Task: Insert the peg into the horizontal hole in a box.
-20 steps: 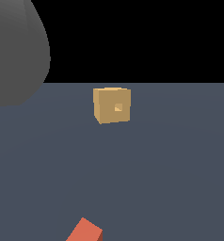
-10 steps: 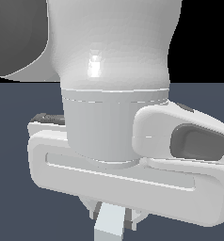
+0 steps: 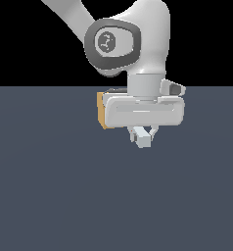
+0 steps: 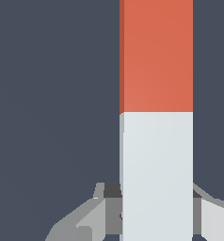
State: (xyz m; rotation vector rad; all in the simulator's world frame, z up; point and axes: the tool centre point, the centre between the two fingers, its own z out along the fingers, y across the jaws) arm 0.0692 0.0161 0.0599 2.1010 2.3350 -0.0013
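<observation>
My gripper [image 3: 144, 134] is shut on the peg and holds it above the floor. In the exterior view only the peg's white end [image 3: 143, 141] shows between the fingers. In the wrist view the peg [image 4: 156, 56] is a bar, red-orange on its far half and white on the half between my fingers [image 4: 104, 209], with my gripper [image 4: 156, 207] closed around the white part. The tan box [image 3: 103, 112] stands behind my hand in the exterior view. Only a strip at the exterior view's left of the hand shows. The hole is hidden by the hand.
A flat dark blue-grey floor [image 3: 64, 196] lies under everything, with a black background beyond its far edge. My arm [image 3: 113, 41] reaches in from the exterior view's upper left.
The peg no longer lies on the floor at the near edge; it is in my gripper. My hand has moved from close to the camera to in front of the box, covering the hole.
</observation>
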